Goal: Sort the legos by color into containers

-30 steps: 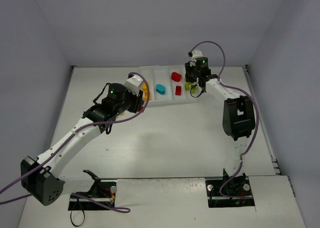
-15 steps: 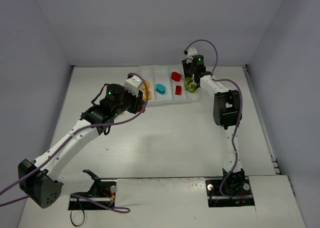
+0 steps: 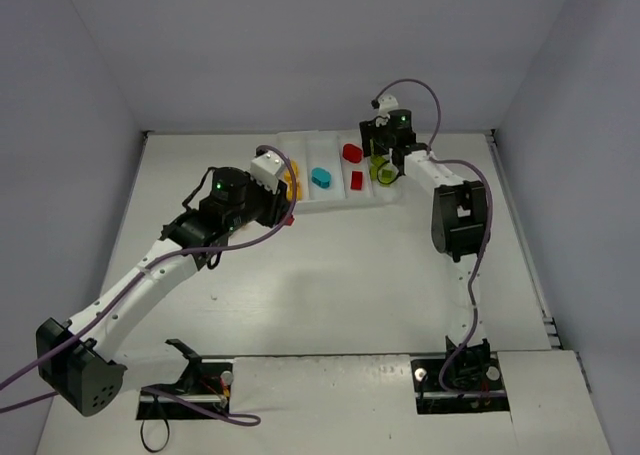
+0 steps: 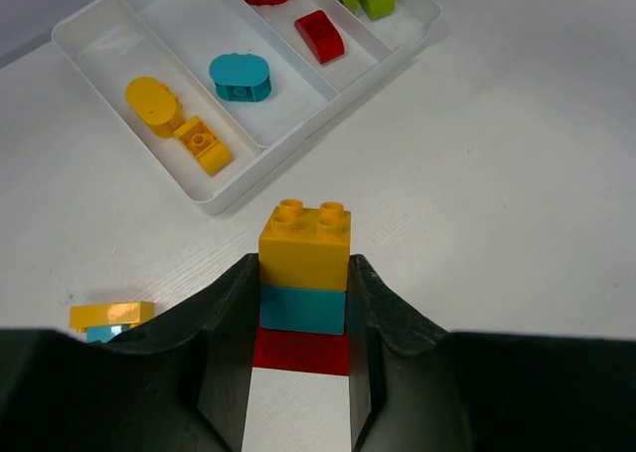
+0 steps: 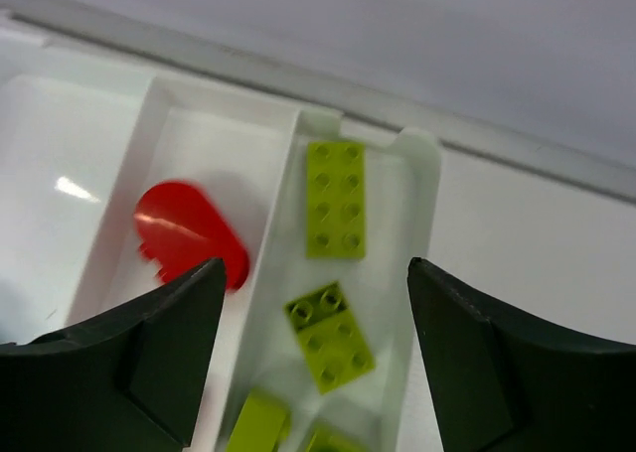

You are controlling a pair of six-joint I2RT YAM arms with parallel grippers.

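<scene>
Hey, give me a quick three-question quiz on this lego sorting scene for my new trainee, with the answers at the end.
1. True or false: the left gripper is shut on a three-brick stack.
2. The open right gripper hangs over which tray compartment? A yellow, B cyan, C lime green.
3. What colour is the stack's top brick?
Key: 1 true; 2 C; 3 yellow.

White tray [image 4: 99, 50]; stack [image 4: 303, 273] yellow over cyan over red; lime bricks [image 5: 335, 199].
</scene>
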